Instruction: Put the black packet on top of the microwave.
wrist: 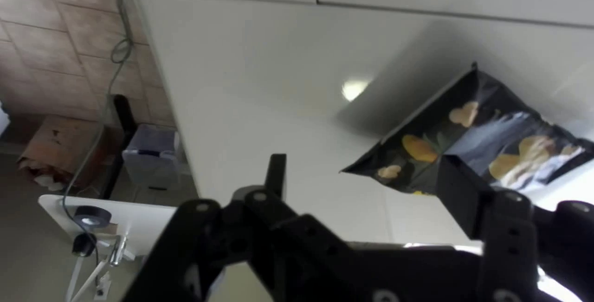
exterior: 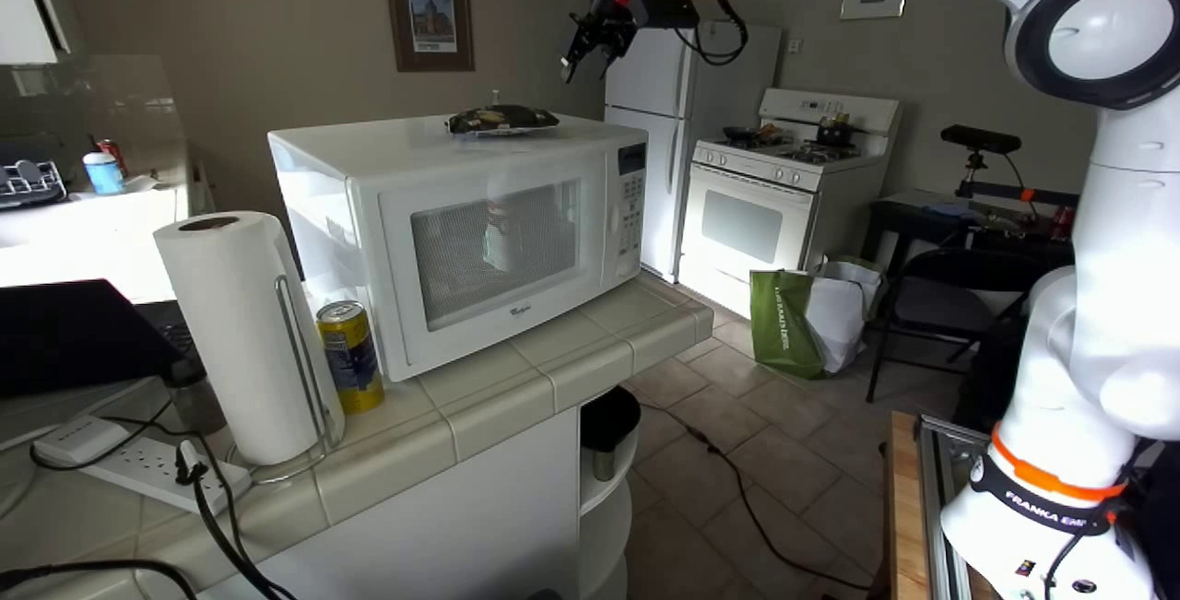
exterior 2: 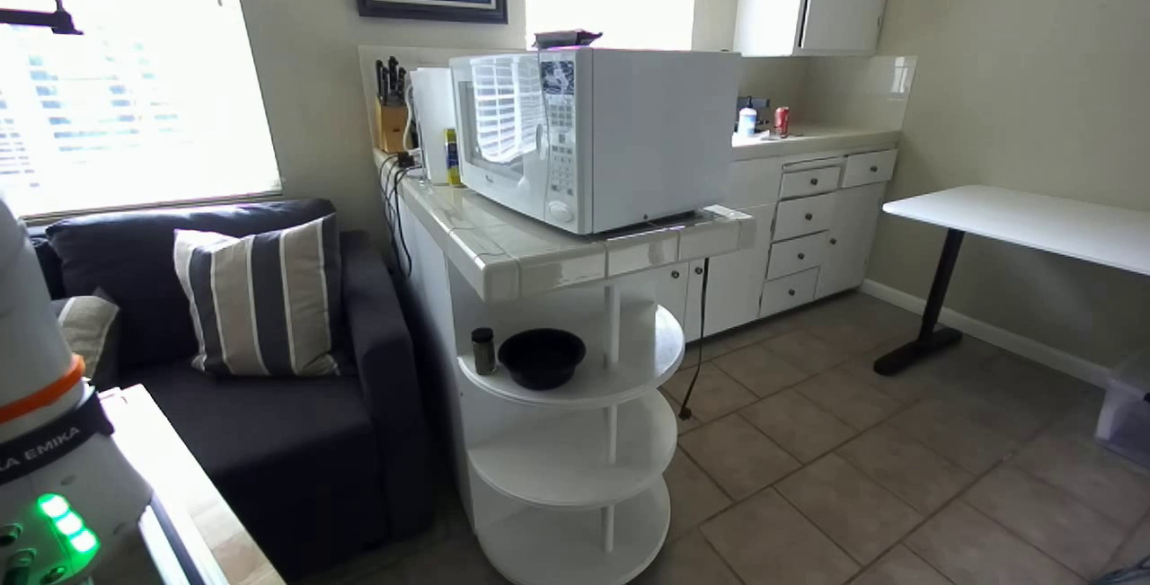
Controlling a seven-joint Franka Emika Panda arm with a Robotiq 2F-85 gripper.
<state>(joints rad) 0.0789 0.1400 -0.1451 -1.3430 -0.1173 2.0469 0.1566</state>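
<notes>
Your black packet (exterior: pixel 502 120) lies on top of the microwave (exterior: pixel 489 250), below your claw (exterior: pixel 587 73) and apart from it in both exterior views. Your claw hangs above the microwave, its fingers (wrist: pixel 464 197) spread wide, one hiding part of the packet's edge in the wrist view. Beside the microwave you have a yellow can (exterior: pixel 348 356) and, farther out, a paper towel roll (exterior: pixel 244 342).
</notes>
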